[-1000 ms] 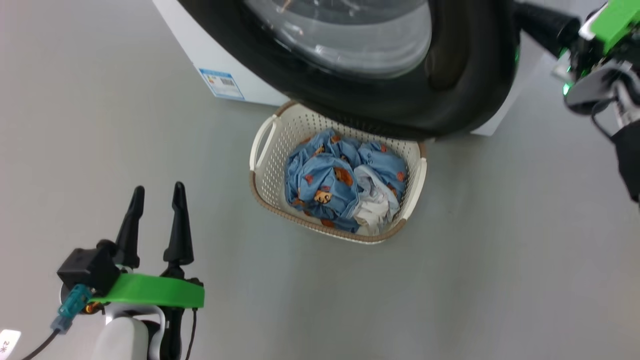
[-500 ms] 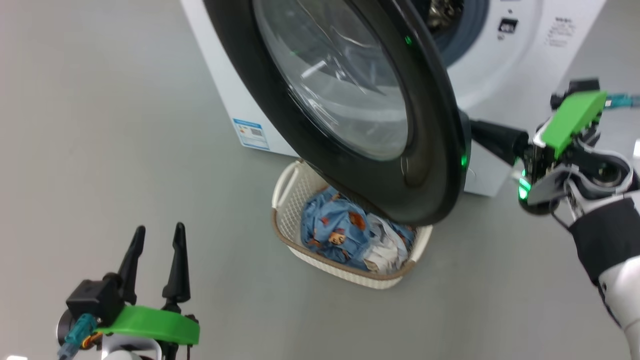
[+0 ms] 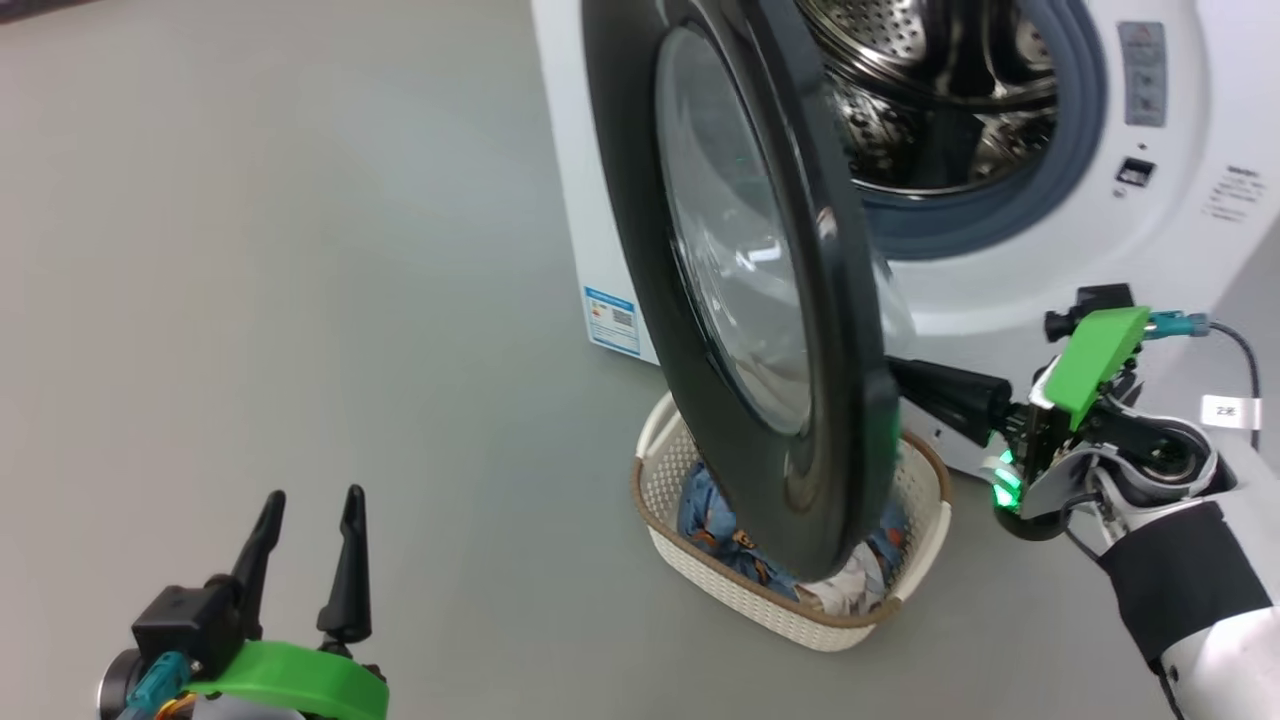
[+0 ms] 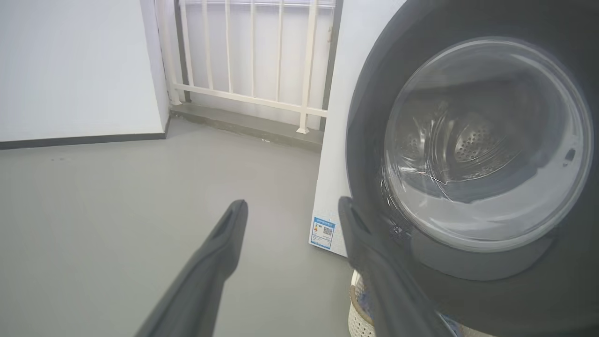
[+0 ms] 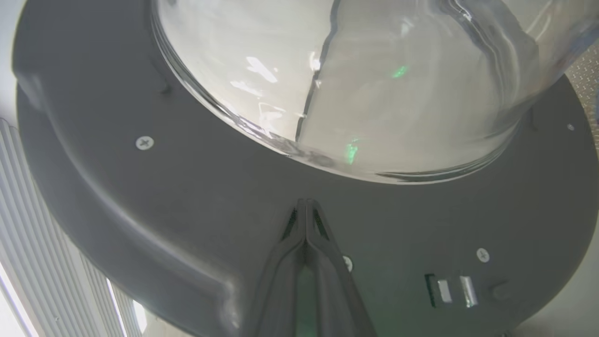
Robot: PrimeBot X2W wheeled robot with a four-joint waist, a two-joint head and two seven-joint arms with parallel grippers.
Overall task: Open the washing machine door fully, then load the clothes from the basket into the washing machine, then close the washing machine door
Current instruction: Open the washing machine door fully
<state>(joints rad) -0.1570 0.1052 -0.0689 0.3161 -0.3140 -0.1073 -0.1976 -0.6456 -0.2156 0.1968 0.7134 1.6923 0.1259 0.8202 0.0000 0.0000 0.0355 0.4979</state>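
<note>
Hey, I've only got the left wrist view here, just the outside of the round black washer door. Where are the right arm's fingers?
Observer: The right fingers are shut together, tips at the grey inner face of the large round glossy black washing machine door, just below its glass bowl.
Operator: How far open is it?
Observer: In the head view it stands out roughly square to the white washing machine, with the perforated steel drum exposed.
Operator: And the laundry?
Observer: The light-blue bear-print clothes lie in the cream perforated plastic basket, under the door's lower edge.
</note>
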